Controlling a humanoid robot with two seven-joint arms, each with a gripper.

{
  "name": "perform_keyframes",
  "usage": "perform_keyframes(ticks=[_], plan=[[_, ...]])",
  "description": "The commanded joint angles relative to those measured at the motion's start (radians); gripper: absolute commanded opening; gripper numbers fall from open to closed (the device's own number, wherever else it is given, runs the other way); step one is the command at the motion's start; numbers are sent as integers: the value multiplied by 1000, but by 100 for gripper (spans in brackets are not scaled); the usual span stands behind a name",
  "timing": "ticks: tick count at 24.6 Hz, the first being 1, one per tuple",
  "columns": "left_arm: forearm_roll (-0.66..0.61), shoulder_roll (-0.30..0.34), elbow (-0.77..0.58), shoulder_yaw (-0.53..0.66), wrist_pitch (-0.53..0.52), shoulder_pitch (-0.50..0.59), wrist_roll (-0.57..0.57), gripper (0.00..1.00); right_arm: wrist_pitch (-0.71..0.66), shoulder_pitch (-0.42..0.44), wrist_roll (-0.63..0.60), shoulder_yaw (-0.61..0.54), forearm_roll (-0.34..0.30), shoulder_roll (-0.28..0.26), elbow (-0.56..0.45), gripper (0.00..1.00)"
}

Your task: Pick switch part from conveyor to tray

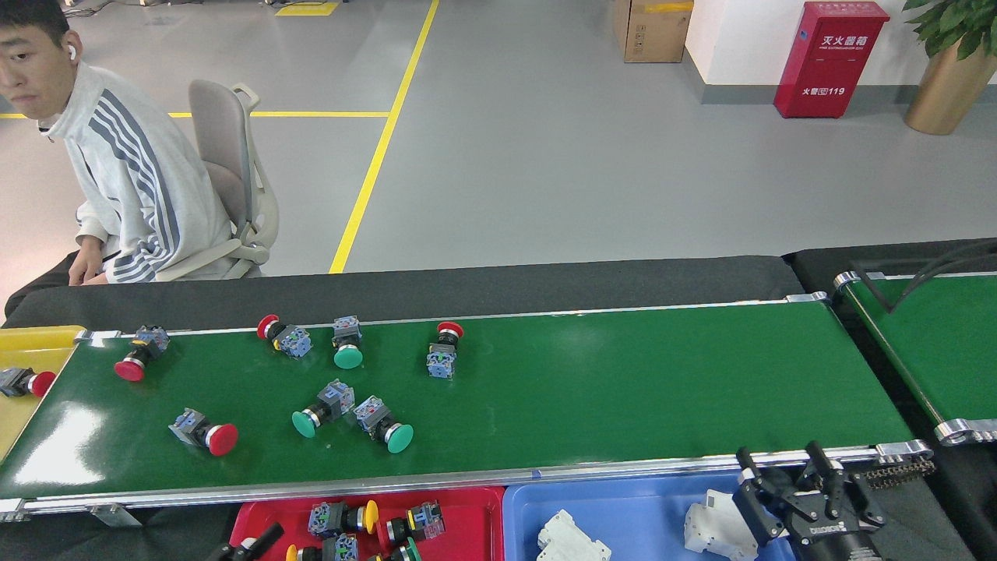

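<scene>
Two claws are seen at the bottom edge. The right claw (787, 487) is spread over the blue tray (646, 506), just beside a white switch part (713, 526) lying inside, off the conveyor (623, 389). The left claw (249, 545) is barely visible; its spread cannot be told.

Glossy green conveyor (592, 374) belt, silver metal rails.

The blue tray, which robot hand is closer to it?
Right. The right gripper hangs over the blue tray's right end by a white part. The left gripper barely peeks in beside the red tray.
</scene>
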Motion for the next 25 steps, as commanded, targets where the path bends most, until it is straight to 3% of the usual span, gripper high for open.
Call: perform_keyframes(ticks=[1, 4, 12, 18, 25], plan=[[9, 4, 6, 40, 173, -11, 5, 100, 103, -11, 0, 13, 5, 2, -35, 98], [12, 8, 29, 137, 219, -17, 3, 100, 103, -11, 3, 16, 5, 3, -50, 98], [114, 27, 82, 200, 222, -57, -98, 100, 101, -7, 5, 42, 5, 2, -51, 98], [105, 36, 167, 217, 227, -175, -126, 100, 101, -11, 6, 45, 5, 2, -51, 98], [99, 102, 344, 209, 230, -331, -152, 100, 101, -11, 8, 78, 5, 3, -51, 98]])
